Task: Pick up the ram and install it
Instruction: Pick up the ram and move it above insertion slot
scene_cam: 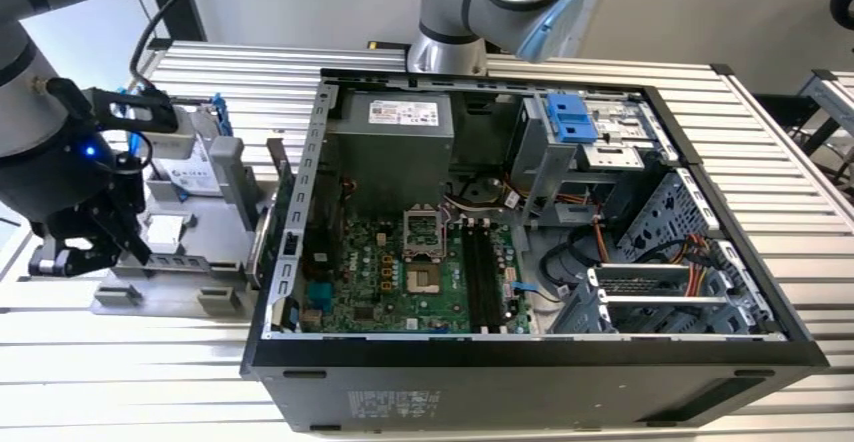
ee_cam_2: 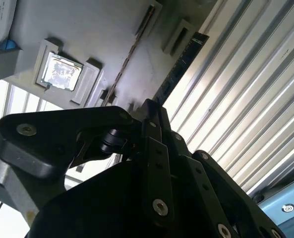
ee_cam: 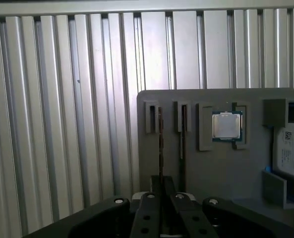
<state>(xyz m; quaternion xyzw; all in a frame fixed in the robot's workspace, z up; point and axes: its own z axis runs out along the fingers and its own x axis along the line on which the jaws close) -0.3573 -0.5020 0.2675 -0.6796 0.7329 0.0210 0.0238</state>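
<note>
Ribbed aluminium table (ee_cam: 62, 124), grey parts tray (ee_cam: 221, 168) lay beside open computer case (scene_cam: 534, 262), gripper (ee_cam: 162, 184) was drawn narrow on ram (ee_cam: 160, 144) lifted clear of tray

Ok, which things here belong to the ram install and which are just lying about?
Job: ram, edge-on in the gripper's fingers; gripper, closed on it; motherboard's black slots.
Lying about: second stick beside it; square silver chip; hard drive.

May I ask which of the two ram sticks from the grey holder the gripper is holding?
The ram farther from the square chip: it is between the gripper's fingers, while the other ram stands aside.
</note>
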